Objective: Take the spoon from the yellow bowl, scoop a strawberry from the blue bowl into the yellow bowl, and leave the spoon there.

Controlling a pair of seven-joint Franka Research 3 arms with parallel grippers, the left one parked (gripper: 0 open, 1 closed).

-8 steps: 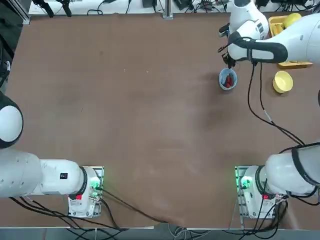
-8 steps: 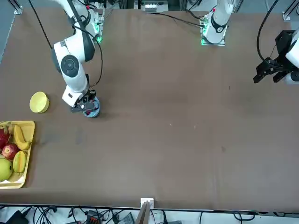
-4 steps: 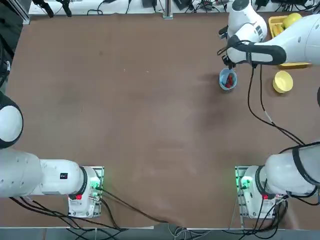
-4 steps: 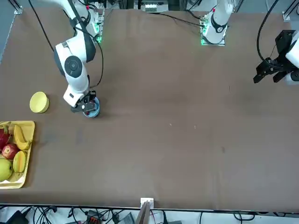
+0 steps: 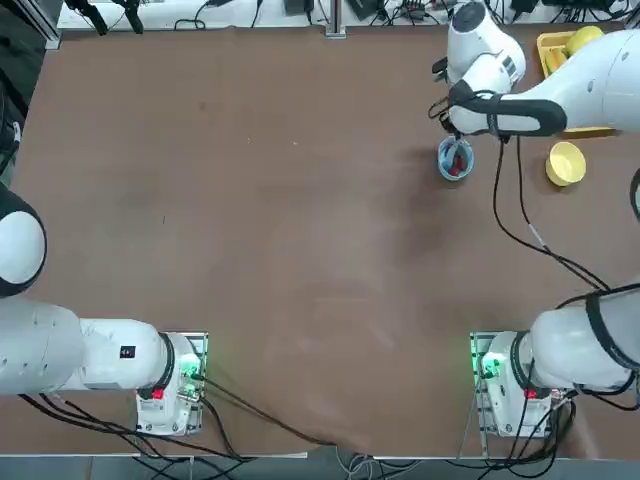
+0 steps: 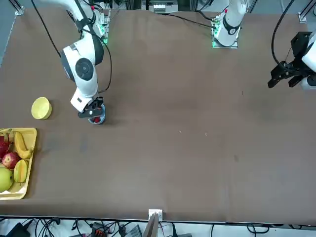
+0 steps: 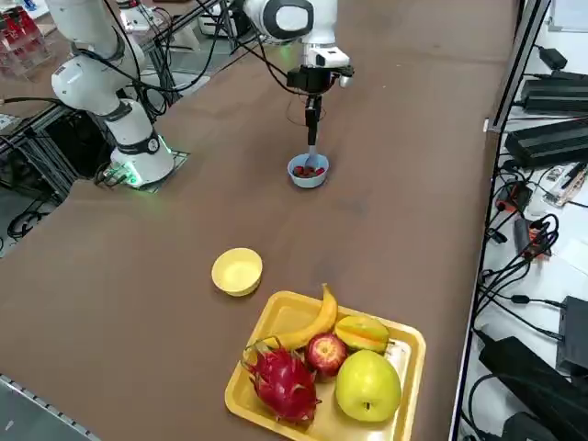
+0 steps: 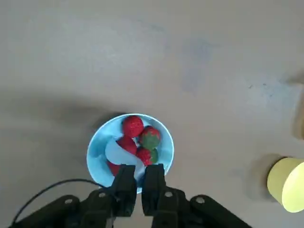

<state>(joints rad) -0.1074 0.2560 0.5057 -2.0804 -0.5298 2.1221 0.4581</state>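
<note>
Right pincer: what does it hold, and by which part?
The right pincer holds the spoon by its handle, with the spoon's scoop end down among strawberries in the blue bowl.

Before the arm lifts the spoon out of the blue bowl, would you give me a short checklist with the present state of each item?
1. Grip on the spoon: the right gripper is shut on its handle. Ok.
2. Spoon tip inside the blue bowl, among the strawberries. Ok.
3. A strawberry actually sitting on the spoon: cannot tell; the berries lie close around it.
4. The yellow bowl is upright, with nothing seen in it. Ok.
5. Bare table between the two bowls in the top view. Ok.
6. The fruit tray is apart from the yellow bowl. Ok.
</note>
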